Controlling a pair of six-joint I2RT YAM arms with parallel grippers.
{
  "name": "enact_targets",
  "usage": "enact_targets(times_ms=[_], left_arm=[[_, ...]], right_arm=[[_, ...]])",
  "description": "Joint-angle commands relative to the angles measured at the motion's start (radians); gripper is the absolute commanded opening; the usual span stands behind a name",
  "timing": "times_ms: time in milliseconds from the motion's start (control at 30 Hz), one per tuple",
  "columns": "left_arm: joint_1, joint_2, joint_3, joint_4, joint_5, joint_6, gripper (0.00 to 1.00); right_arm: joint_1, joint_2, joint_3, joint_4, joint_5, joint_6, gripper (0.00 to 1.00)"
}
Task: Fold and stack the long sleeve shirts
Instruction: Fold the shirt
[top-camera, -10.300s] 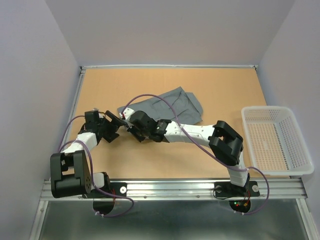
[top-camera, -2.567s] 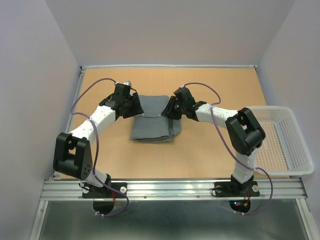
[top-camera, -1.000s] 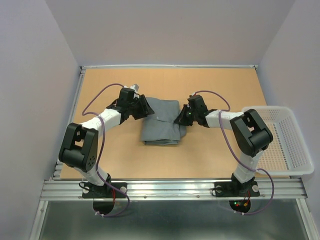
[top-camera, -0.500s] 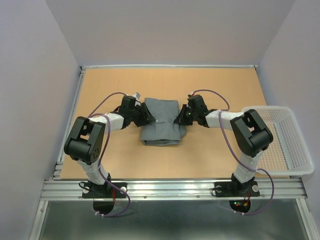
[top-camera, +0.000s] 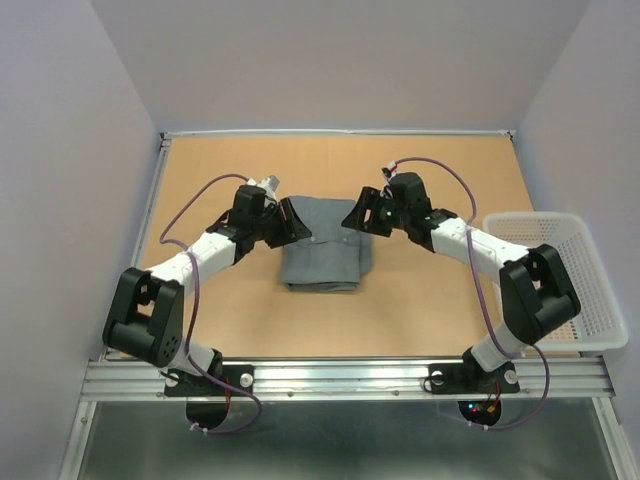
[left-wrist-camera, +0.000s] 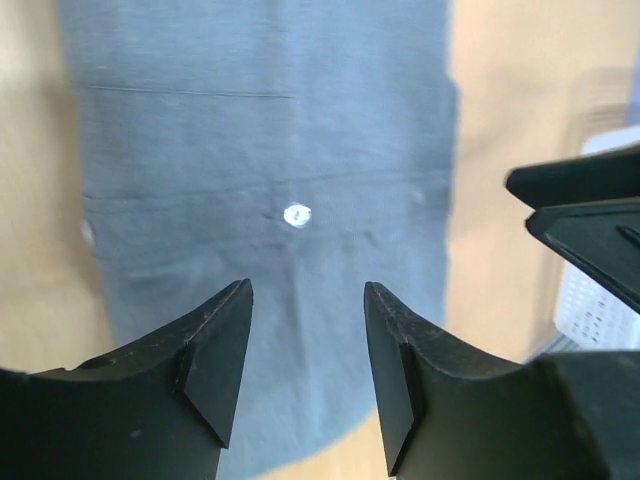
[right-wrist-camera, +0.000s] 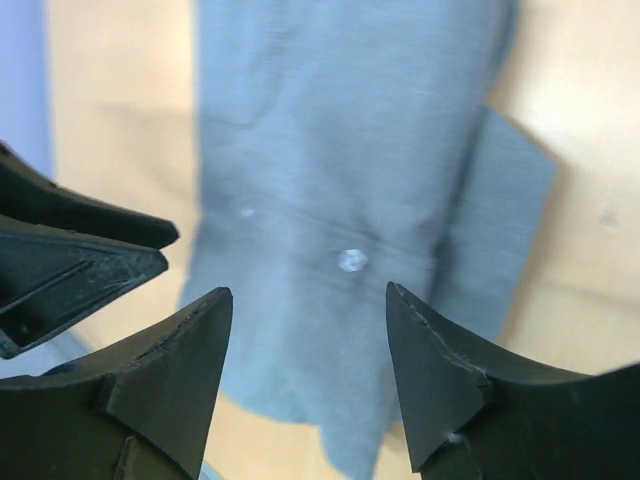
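Left gripper and right gripper, both mine, jaws apart and empty, flank the folded long sleeve shirt midway across the worktop; its long axis runs far edge to near edge, equally near either arm.

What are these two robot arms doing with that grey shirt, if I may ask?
They are folding a plain medium-grey cloth button-up shirt, which lies as a folded rectangle on the tan table. Both pincers are open and empty: the left pincer hovers at its left edge, the right pincer at its right edge. A white mesh plastic basket stands on the table's right side.
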Motion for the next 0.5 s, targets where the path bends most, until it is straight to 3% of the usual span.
enact_targets(times_ms=[0, 133, 333, 467], left_arm=[[-0.009, -0.128, -0.010, -0.070, 0.009, 0.033, 0.59], [-0.014, -0.149, -0.077, -0.073, 0.037, 0.041, 0.55], [-0.017, -0.076, -0.138, -0.046, 0.107, 0.044, 0.43], [-0.017, -0.031, -0.193, -0.020, 0.124, 0.038, 0.25]], right_arm=[[0.010, -0.031, 0.072, -0.003, -0.182, -0.001, 0.69], [0.056, -0.013, 0.069, 0.027, -0.265, 0.012, 0.64], [0.065, 0.050, -0.101, 0.277, -0.334, 0.127, 0.45], [0.062, 0.124, -0.207, 0.405, -0.360, 0.154, 0.36]])
